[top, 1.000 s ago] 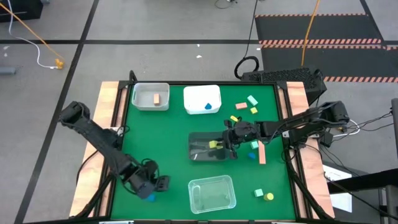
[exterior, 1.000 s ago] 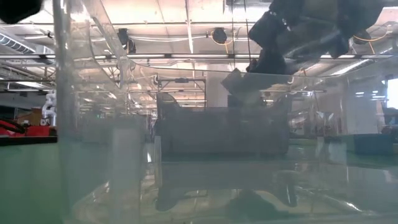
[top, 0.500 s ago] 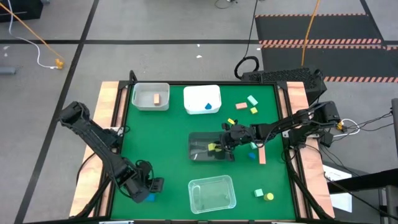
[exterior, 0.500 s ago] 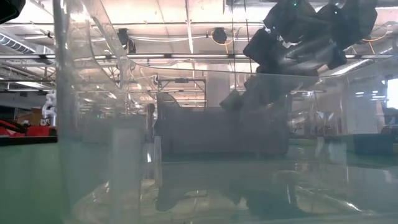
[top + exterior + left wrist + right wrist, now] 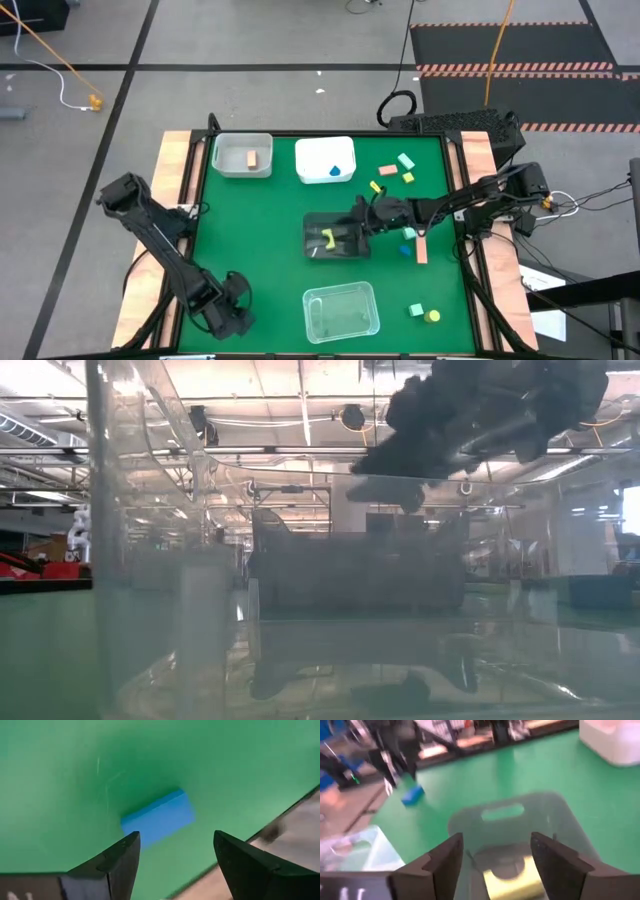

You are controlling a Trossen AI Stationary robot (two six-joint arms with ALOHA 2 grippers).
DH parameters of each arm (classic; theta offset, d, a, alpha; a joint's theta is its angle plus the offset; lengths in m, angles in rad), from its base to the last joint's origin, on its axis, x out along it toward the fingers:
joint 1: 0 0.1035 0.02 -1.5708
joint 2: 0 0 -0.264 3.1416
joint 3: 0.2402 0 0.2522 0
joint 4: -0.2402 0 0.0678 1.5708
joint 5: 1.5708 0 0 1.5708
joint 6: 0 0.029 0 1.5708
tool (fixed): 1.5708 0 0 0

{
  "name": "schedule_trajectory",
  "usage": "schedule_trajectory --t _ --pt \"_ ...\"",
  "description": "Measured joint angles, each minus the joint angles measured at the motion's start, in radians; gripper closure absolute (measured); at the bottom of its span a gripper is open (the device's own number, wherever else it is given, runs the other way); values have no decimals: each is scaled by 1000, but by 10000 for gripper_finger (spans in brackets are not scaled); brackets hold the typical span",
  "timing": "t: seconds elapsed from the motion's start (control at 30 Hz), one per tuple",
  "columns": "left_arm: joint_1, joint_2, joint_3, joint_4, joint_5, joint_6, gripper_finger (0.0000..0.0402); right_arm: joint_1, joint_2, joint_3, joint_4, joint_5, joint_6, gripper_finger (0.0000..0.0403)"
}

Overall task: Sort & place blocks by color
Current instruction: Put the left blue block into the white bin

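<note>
Green table mat (image 5: 270, 255) is occupied by a dark tray (image 5: 335, 236) holding a yellow block (image 5: 328, 240) beneath the spread-fingered right gripper (image 5: 362, 221), and by a blue block (image 5: 159, 816) below the parted, empty left gripper (image 5: 175, 860).

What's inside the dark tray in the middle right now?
One yellow block lies in the dark tray. The right hand covers its right end, so anything there is hidden.

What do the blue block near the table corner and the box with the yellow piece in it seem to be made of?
The blue block looks like matte painted wood or foam: flat colour, no shine, crisp edges. The box looks like clear smoky plastic: the green table and the yellow piece show through its walls.
</note>
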Motion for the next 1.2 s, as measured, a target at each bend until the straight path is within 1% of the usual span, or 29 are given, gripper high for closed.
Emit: schedule_trajectory --t 0.13,0.2,0.3,0.37,0.47,0.57,0.8,0.93,1.2 --pt "8 18 0 28 1 295 149 26 -45 2 37 1 7 172" --pt "10 19 0 16 -2 436 149 43 -71 2 42 1 7 173" --pt "9 18 0 13 -29 652 149 74 -105 2 49 12 4 175" --pt "2 18 0 16 -47 805 149 104 -124 2 50 54 3 175" --pt "-4 18 0 17 -72 1024 149 158 -146 2 51 154 -16 175" --pt "-7 18 0 22 -101 1165 149 211 -161 2 51 240 -40 176" --pt "-35 18 0 99 -114 1184 149 295 -166 2 45 347 -39 176" --pt "-56 40 0 97 -126 1166 149 313 -166 2 44 347 -39 176" --pt "-76 172 3 78 -126 1132 149 325 -166 2 44 348 -39 177"
